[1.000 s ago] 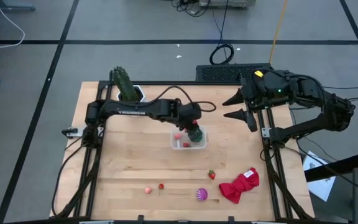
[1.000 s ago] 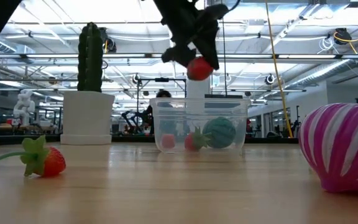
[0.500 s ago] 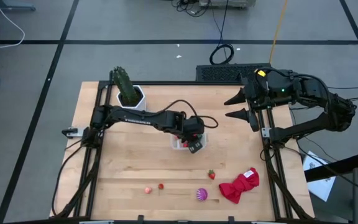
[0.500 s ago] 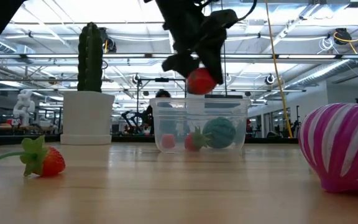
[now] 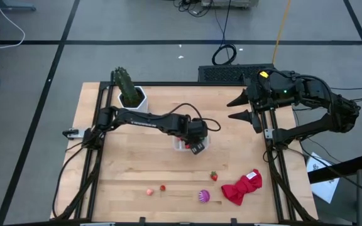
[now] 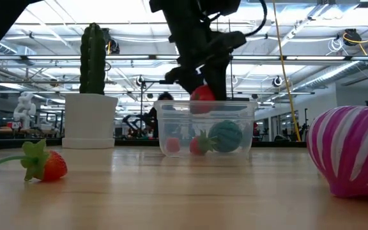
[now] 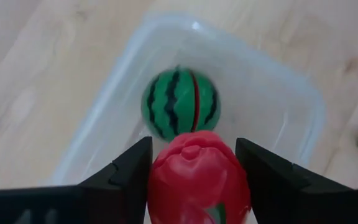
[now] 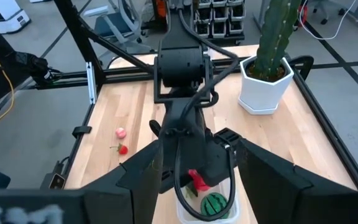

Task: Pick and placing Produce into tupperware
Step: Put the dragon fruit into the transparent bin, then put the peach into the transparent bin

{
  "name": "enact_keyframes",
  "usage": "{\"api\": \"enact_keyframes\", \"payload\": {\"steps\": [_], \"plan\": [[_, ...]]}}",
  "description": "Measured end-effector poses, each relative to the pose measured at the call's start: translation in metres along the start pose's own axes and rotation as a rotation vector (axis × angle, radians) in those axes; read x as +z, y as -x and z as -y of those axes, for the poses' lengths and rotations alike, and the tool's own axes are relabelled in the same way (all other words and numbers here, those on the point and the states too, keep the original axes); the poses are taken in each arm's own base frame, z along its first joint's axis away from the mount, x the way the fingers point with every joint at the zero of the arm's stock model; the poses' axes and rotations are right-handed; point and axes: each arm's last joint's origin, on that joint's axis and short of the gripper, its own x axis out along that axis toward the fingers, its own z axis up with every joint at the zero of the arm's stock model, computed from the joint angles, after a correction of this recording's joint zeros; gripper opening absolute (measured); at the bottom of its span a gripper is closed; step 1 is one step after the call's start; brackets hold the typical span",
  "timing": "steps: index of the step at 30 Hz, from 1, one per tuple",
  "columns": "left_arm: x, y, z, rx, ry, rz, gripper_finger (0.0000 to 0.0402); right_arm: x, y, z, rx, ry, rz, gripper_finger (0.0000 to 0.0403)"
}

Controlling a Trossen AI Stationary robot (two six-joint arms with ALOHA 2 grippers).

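Observation:
My left gripper (image 5: 196, 143) hangs over the clear tupperware (image 6: 206, 131), shut on a red pepper-like piece (image 7: 197, 177). In the low view the piece (image 6: 202, 100) is level with the tub's rim. On the tub's floor lie a green striped ball (image 7: 180, 103), a pink bit (image 6: 172, 145) and a small red piece (image 6: 199, 145). A strawberry (image 5: 213, 176), a purple striped piece (image 5: 203, 196), a pink bit (image 5: 149, 191) and a small red berry (image 5: 163, 187) lie on the table near the front edge. My right gripper (image 5: 241, 107) waits open, raised at the far right. My left gripper pinches the red piece by its two opposite sides (image 7: 157, 180) between its two fingers (image 7: 129, 174). The fingers slant steeply down from above. The piece is lifted clear, above the green ball and the tub's floor.
A cactus in a white hexagonal pot (image 5: 129, 91) stands at the far left corner. A red cloth (image 5: 242, 187) lies crumpled at the near right. Bare wood lies between the tub and the loose pieces near the front edge.
My left gripper has come down toward the tupperware with the red piece, from well above the rim to rim height, and has drifted slightly toward the near edge. Its hold is unchanged.

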Motion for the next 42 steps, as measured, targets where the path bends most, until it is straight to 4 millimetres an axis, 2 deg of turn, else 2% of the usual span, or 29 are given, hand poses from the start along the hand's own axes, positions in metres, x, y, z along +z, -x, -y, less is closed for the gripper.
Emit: {"api": "enact_keyframes", "payload": {"steps": [3, 9, 18, 30, 35, 39, 42], "plan": [[-0.003, -0.001, -0.002, 0.032, 0.001, -0.004, 0.0208, 0.0, 0.0, 0.0, 0.0, 0.0, -0.001, 0.0196], [-0.004, -0.004, -0.003, 0.039, 0.002, -0.004, 0.0239, 0.0, 0.0, 0.0, 0.0, 0.001, -0.003, 0.0196], [-0.02, -0.021, -0.009, 0.065, 0.04, -0.062, 0.0245, -0.001, 0.0, 0.0, -0.001, 0.002, -0.012, 0.0196], [-0.013, -0.017, -0.009, 0.044, 0.058, -0.038, 0.0246, -0.001, 0.0, 0.0, -0.001, 0.006, -0.013, 0.0196], [-0.001, 0.009, -0.006, 0.003, 0.039, 0.029, 0.0246, -0.001, 0.0, 0.0, -0.001, 0.006, -0.013, 0.0196], [0.004, 0.05, -0.006, -0.024, 0.035, 0.066, 0.0246, -0.001, 0.0, 0.0, -0.001, 0.001, -0.013, 0.0196], [-0.005, 0.084, 0.0, -0.052, 0.018, 0.05, 0.0246, -0.001, 0.0, 0.0, -0.001, 0.0, -0.013, 0.0196]]}}
